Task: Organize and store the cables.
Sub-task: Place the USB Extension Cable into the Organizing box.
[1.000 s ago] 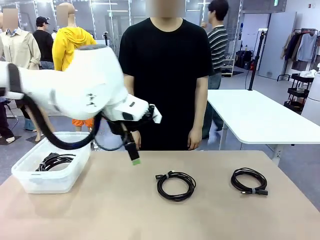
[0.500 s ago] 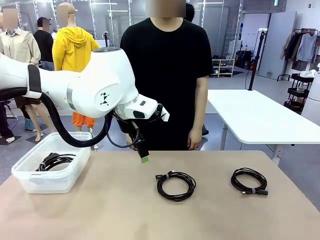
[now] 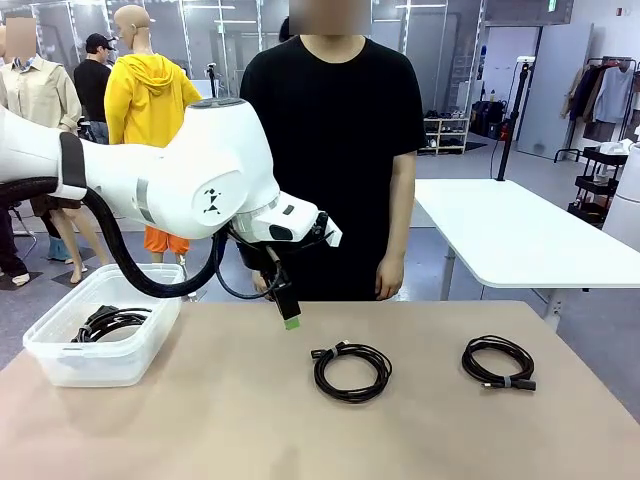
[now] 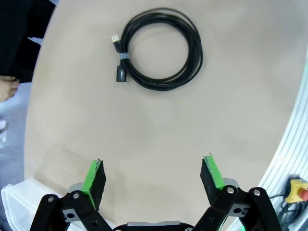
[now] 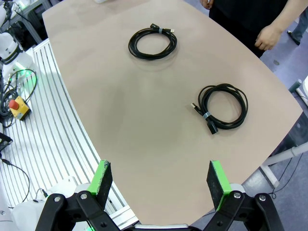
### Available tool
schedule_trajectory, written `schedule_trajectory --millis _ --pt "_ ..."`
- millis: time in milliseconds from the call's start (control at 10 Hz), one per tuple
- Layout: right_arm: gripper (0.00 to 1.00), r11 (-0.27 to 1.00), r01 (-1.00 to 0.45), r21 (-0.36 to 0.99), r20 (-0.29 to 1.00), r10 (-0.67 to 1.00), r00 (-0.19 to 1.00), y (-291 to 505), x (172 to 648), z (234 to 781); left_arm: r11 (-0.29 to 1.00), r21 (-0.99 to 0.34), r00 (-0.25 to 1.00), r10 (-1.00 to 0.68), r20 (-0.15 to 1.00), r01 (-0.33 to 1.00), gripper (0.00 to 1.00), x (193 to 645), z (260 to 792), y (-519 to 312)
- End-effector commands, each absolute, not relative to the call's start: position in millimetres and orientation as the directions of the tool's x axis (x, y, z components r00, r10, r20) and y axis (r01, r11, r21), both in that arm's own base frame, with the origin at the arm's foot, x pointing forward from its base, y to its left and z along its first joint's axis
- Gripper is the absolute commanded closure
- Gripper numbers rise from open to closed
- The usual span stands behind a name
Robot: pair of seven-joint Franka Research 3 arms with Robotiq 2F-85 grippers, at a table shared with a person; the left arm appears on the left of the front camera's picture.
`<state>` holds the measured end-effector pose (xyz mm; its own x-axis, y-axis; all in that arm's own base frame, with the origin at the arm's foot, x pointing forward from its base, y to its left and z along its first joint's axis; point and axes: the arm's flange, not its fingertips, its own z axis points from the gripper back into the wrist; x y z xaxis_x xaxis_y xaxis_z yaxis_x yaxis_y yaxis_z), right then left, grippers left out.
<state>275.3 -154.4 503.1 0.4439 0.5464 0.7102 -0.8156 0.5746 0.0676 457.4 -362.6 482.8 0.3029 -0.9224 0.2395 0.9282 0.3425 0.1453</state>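
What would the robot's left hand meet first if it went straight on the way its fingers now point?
Most likely the bare tan tabletop, just short of the coiled black cable with plug ends. The open left hand points down at it with nothing between, though depth is hard to judge.

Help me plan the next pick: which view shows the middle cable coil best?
The left wrist view. There the middle cable coil lies large and unobstructed, seen from above, with its tie and both plug ends clear. The front view shows it whole but smaller and foreshortened. The right wrist view shows it small and far off.
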Motion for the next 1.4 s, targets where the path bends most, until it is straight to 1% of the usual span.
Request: schedule_trajectory --millis 0,300,400,500,800,900,1000,1100,1300 --pt "0.00 0.563 -0.824 0.061 0.717 0.550 0.428 -156 275 505 0.401 0.104 0.377 -0.905 0.197 0.910 0.00 472 466 -395" --pt "0.00 0.563 -0.824 0.061 0.717 0.550 0.428 -156 275 505 0.475 0.101 0.453 -0.872 0.186 0.874 0.00 491 438 -429" --pt "0.00 0.563 -0.824 0.061 0.717 0.550 0.428 -156 275 505 0.512 0.077 0.493 -0.850 0.184 0.855 0.00 500 428 -435" --pt "0.00 0.563 -0.824 0.061 0.717 0.550 0.428 -156 275 505 0.520 0.054 0.504 -0.845 0.182 0.852 0.00 508 417 -443" --pt "0.00 0.563 -0.824 0.061 0.717 0.550 0.428 -156 275 505 0.567 0.064 0.552 -0.818 0.160 0.821 0.00 532 386 -455" --pt "0.00 0.563 -0.824 0.061 0.717 0.550 0.428 -156 275 505 0.592 0.049 0.580 -0.801 0.144 0.805 0.00 543 376 -458" --pt "0.00 0.563 -0.824 0.061 0.717 0.550 0.428 -156 275 505 0.600 0.067 0.591 -0.798 0.117 0.797 0.00 553 366 -464" --pt "0.00 0.563 -0.824 0.061 0.717 0.550 0.428 -156 275 505 0.568 0.041 0.558 -0.817 0.142 0.822 0.00 560 363 -465" --pt "0.00 0.563 -0.824 0.061 0.717 0.550 0.428 -156 275 505 0.566 -0.001 0.561 -0.818 0.122 0.825 0.00 578 347 -463"
